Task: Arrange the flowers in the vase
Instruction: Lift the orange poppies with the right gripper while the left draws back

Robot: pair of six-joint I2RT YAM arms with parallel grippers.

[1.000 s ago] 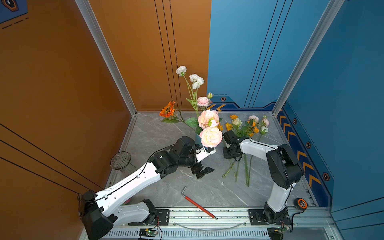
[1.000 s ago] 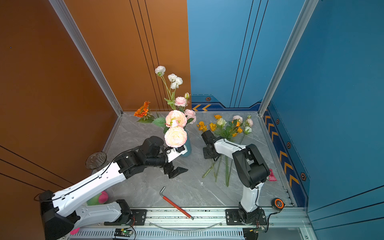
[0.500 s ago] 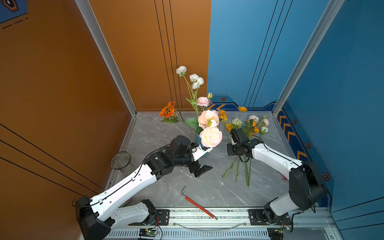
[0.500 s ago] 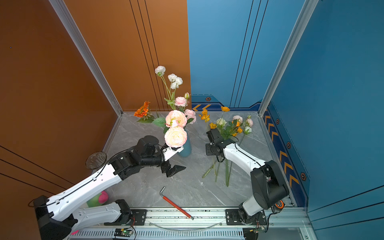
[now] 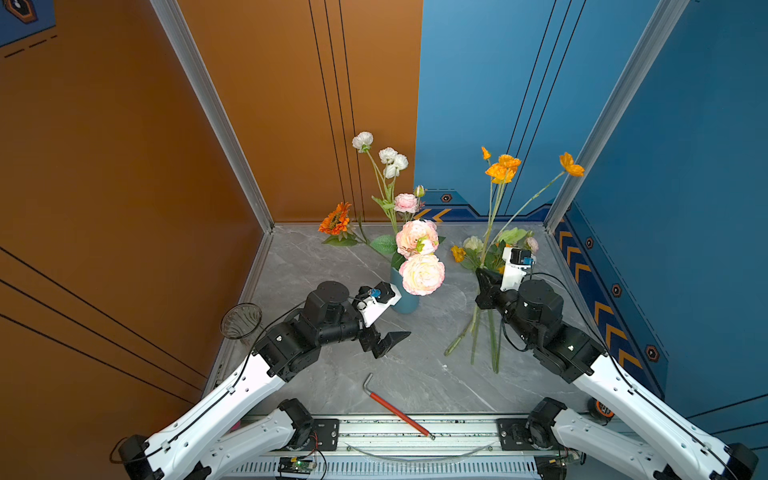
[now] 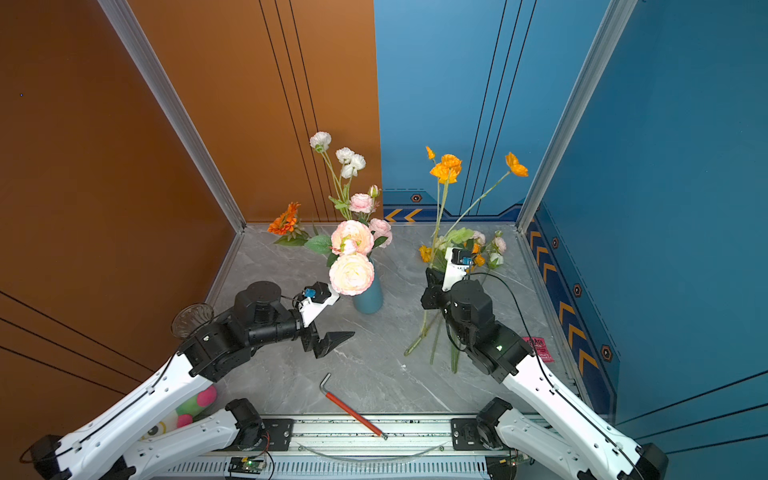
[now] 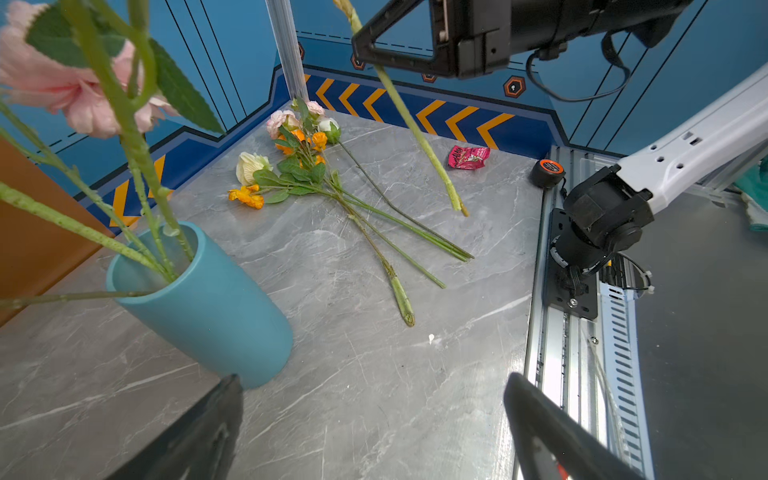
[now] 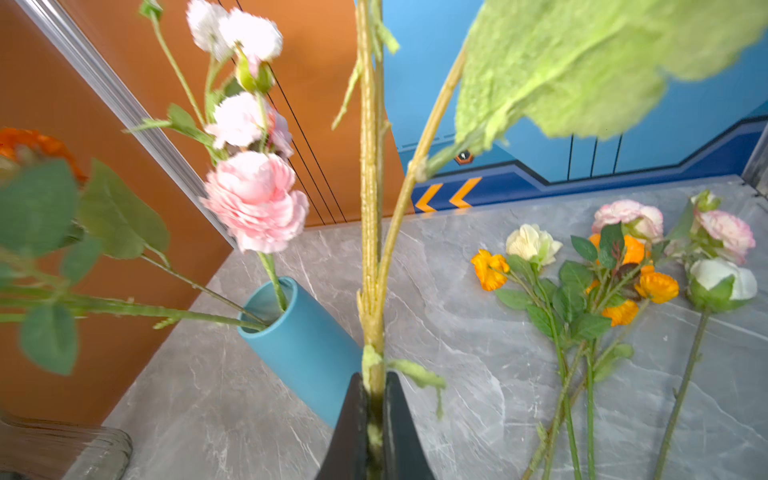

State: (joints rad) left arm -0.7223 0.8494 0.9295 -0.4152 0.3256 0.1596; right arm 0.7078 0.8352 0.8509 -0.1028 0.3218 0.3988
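The step in hand is carrying one more stem to the vase: the right gripper (image 8: 374,419) is clamped tight on the lower stem of an orange poppy spray (image 5: 503,168), held upright and clear of the grey table (image 5: 415,365), its cut end hanging free below the jaws in the left wrist view; the blue vase (image 5: 405,304) stands left of it in both top views, well apart, already holding pink and white blooms (image 5: 417,240) and, as far as its stem can be followed, the orange sunflower-like head (image 5: 336,218); the left gripper (image 5: 388,340) hovers high in front of the vase, jaws wide apart, nothing between them; the remaining flowers (image 7: 307,174) lie in a loose pile on the table by the right arm; next, I judge, the spray must travel sideways over the vase mouth and its cut end go down among the stems there without tipping the vase, and its broad leaf may snag the pink blooms; a second ago the right gripper was low at the pile, the orange blooms down among the others, whereas now they stand high against the blue wall; the left gripper has hardly shifted, its jaws as wide as before
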